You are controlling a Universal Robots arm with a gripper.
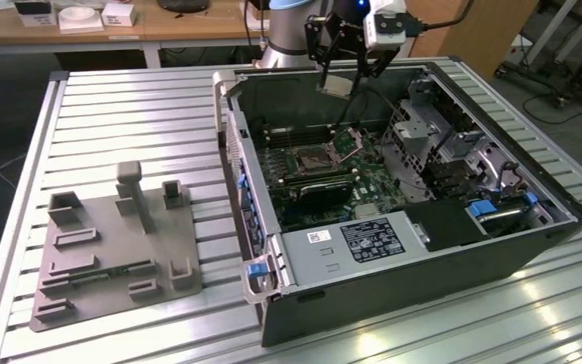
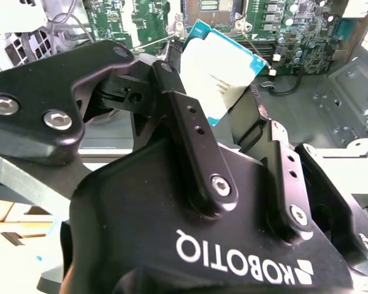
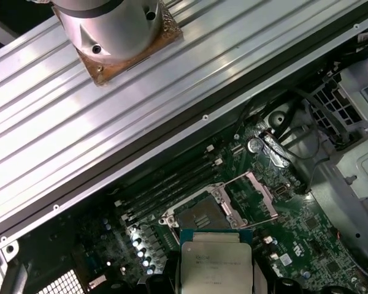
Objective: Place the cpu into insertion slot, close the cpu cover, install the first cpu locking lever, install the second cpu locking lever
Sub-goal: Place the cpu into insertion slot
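The gripper (image 1: 339,80) hangs in the upper middle of the exterior view, above the open computer case (image 1: 412,277), with its fingers (image 2: 190,122) clamped on the edges of the cpu (image 2: 224,64). The chip is tilted and clear of the board. Near the exterior view's centre the insertion slot (image 1: 311,161) lies bare. The cpu cover (image 1: 351,139) beside it seems swung up, though it is small there.

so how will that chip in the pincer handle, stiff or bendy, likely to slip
The flat square silvery-grey chip with a thin green rim looks rigid: it juts from the black pincer without sagging. Probably light, being so thin. Seemingly pinched only at its edges, it might slip if jolted.
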